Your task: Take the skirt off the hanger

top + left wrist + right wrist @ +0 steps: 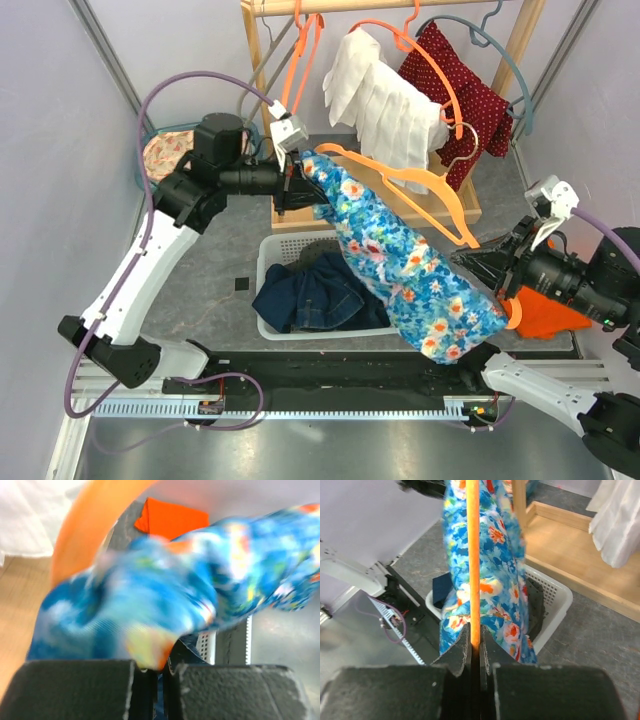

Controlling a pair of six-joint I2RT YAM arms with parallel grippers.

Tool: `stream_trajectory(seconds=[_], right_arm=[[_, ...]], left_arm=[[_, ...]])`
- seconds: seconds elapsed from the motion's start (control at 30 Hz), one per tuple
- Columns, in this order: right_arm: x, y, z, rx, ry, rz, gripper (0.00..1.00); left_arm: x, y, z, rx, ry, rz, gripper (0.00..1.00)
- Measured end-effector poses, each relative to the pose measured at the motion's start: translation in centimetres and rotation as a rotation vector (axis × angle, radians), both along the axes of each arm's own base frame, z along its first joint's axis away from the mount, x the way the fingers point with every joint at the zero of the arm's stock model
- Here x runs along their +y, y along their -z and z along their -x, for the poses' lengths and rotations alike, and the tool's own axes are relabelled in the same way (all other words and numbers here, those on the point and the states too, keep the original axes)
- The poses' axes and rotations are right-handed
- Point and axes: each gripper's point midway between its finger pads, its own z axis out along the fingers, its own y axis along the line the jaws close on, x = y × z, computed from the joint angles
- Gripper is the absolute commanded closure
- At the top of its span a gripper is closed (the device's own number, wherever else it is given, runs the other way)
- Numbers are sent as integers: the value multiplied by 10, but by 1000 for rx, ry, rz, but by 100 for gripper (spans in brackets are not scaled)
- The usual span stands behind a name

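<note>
Blue floral cloth, the skirt (400, 255) hangs in the air above the white basket (290, 243), draped along an orange hanger (474, 555) that slopes from upper left down to lower right. Its top end is bunched where the left gripper (152, 667) has its fingers pressed together on a fold of fabric; the blurred wrist view does not show whether the hanger's tip is caught in that pinch as well. The right gripper (475, 640) is clamped on the hanger's thin orange bar at the low end, with the skirt trailing beyond it. The step in hand looks like drawing the skirt off. It should go best if the right side keeps the hanger steady while the left pulls the cloth along and past the hanger's upper tip, not straight across it, so nothing snags. The left arm rises from its base, bends at the elbow, and points its forearm level toward the right. The right arm's wrist lies level, pointing left.
</note>
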Motion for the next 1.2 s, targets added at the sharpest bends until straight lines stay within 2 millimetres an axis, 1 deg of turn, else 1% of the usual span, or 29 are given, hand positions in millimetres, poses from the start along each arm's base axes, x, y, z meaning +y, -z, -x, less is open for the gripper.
stream_trajectory(seconds=[0.03,0.1,0.13,0.2,0.27,0.33,0.37,0.4,0.43,0.5,0.53,0.6,0.7,0.77,0.83,0.97,1.03,1.2], right_arm=[[-1,3,-3,4,13,8,100],[-2,12,-11,19,45,37,100],[-3,18,-15,27,64,56,100],[-1,31,-25,47,87,88,100],[1,41,-34,65,113,115,100],[5,48,-44,71,132,128,100],[6,49,-46,70,134,132,100],[4,52,-49,74,151,144,100],[1,55,-52,80,173,159,100],[-3,59,-56,86,198,181,100],[-5,62,-57,92,210,195,100],[-11,68,-60,106,245,227,100],[-14,74,-62,121,261,253,100],[-14,74,-62,122,262,253,100],[-14,72,-61,119,261,247,100],[-12,55,-57,91,244,206,100],[-12,45,-56,71,239,182,100],[-11,19,-58,26,243,134,100]], left_arm=[[1,-8,3,-10,8,9,98],[5,-38,13,-40,30,37,98],[9,-60,20,-66,38,55,98],[20,-113,34,-171,48,110,98],[36,-164,55,-304,48,173,98],[57,-209,87,-441,43,232,98],[64,-220,98,-485,44,249,98],[73,-233,115,-537,50,270,98],[77,-237,124,-557,55,277,98],[85,-243,148,-595,88,294,98],[87,-244,155,-606,100,299,98],[89,-246,160,-615,104,302,98],[84,-241,149,-590,104,291,98],[78,-232,138,-550,114,276,98],[71,-218,124,-490,116,254,98],[58,-194,96,-388,113,220,98],[53,-183,84,-342,110,206,98],[44,-152,65,-246,105,171,98]])
